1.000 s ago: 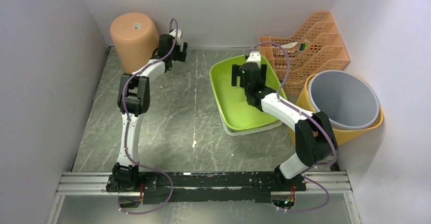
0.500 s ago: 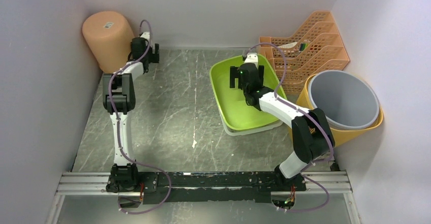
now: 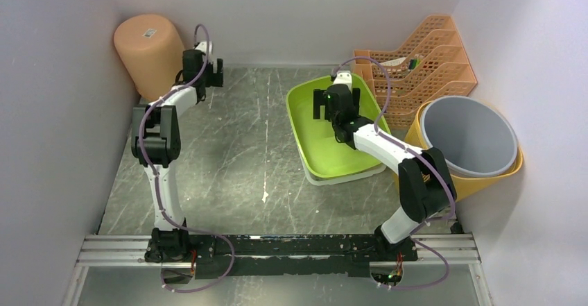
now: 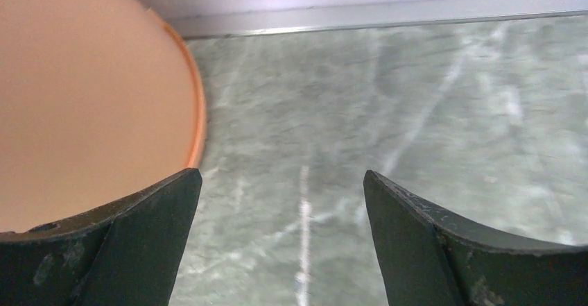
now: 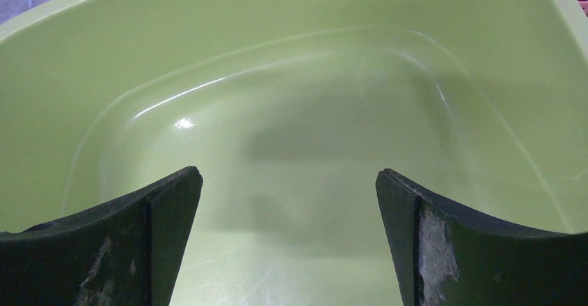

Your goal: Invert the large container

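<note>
In the overhead view, the large peach plastic cylindrical container (image 3: 148, 51) stands base-up at about 10 o'clock on the grey marbled tabletop (image 3: 243, 153), in the corner by the walls. At its 3 o'clock, just beside it, the left gripper (image 3: 208, 73) hangs released, jaws wide and holding nothing; its wrist view shows the container's rim at the left finger (image 4: 132, 243). Past centre, the right gripper (image 3: 338, 108) is likewise spread and empty above the lime-green plastic basin (image 3: 305, 136). At 1 o'clock stands an orange lattice file rack (image 3: 423, 63). At 3 o'clock, a grey bucket (image 3: 471, 136) sits nested in a yellow bucket (image 3: 478, 181).
</note>
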You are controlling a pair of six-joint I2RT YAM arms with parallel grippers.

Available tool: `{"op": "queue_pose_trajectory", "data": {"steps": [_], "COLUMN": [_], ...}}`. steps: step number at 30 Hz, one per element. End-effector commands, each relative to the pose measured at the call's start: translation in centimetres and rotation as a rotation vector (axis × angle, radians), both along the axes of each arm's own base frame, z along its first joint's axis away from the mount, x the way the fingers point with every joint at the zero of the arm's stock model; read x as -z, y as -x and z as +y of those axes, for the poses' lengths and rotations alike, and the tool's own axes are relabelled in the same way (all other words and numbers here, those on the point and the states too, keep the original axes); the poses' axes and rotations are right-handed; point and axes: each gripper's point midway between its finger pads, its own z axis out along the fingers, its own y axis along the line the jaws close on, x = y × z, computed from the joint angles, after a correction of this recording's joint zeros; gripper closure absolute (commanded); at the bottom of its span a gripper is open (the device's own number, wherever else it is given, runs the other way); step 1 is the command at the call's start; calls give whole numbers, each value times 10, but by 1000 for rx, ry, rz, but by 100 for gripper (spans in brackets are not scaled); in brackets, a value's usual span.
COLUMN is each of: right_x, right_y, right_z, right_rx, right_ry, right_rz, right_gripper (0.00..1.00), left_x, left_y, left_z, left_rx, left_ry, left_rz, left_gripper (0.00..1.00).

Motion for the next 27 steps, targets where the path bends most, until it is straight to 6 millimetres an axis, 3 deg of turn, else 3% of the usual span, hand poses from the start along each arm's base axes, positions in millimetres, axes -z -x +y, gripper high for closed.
{"op": "queue_pose_trajectory", "data": {"steps": [1,4,7,8,12,16,20,27], "right_x": [-27,-27,-32,-36,-64,-83,-80,-41], "right_y": [3,8,12,18,40,73,98,110], "right_z": [3,9,16,27,58,90,107,116], "right_rx": [-13,-54,-98,-132,-248,-358,-427,-462], "right_ry": [-13,8,12,12,20,25,-22,-4], "right_rz": [-37,-23,-19,-24,-64,-81,-57,72], "right_gripper": [0,0,0,0,0,0,2,30], "left_x": [-66,-80,-87,-88,-67,-52,-45,-88], "left_y": [22,55,101,116,175,213,235,249], "left_z": [-69,-108,-143,-151,-168,-148,-115,-97], "left_rx": [124,186,264,278,303,213,82,17], "left_ry": [16,123,289,340,379,297,207,219], "left_rz": [-59,-21,13,20,103,192,244,148], "left_gripper": [0,1,1,1,0,0,1,1]}}
